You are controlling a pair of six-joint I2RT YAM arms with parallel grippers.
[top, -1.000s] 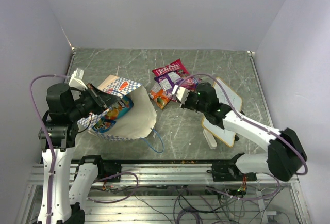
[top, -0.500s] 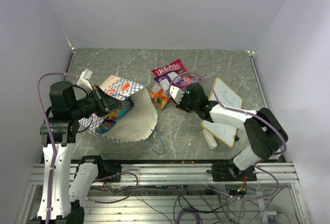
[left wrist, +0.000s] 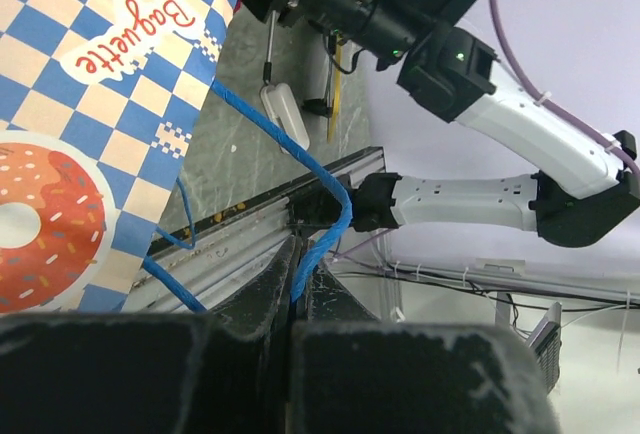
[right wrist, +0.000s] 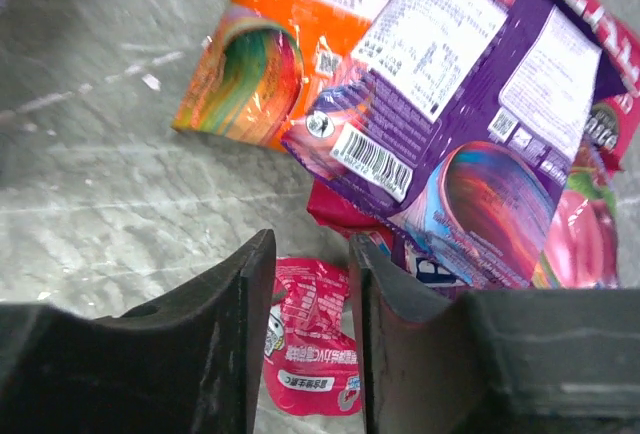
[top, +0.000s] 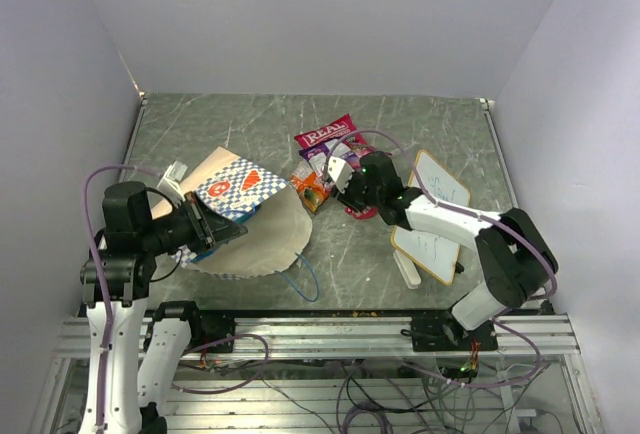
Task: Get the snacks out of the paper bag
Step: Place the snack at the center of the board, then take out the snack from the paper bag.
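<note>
The paper bag (top: 245,216) lies on its side at the left, checkered face up, its cream mouth toward the middle. My left gripper (top: 213,229) is shut on its thin blue string handle (left wrist: 318,199), pinched between the fingertips (left wrist: 292,256). The snacks lie in a pile beyond the bag: a large red bag (top: 328,134), a purple packet (right wrist: 470,84) and an orange packet (right wrist: 255,64). My right gripper (right wrist: 310,254) hovers over the pile's near edge, jaws apart. A small red packet (right wrist: 312,349) lies on the table between and below them, free of both fingers.
A wood-framed whiteboard (top: 435,219) lies right of the pile, under my right forearm, with a white eraser (top: 408,272) at its near corner. The bag's second blue handle (top: 305,279) loops onto the table near the front rail.
My right gripper has opened and the small red packet now lies loose by the pile. My left arm has pulled back toward the near edge, turning the bag's checkered side up.
</note>
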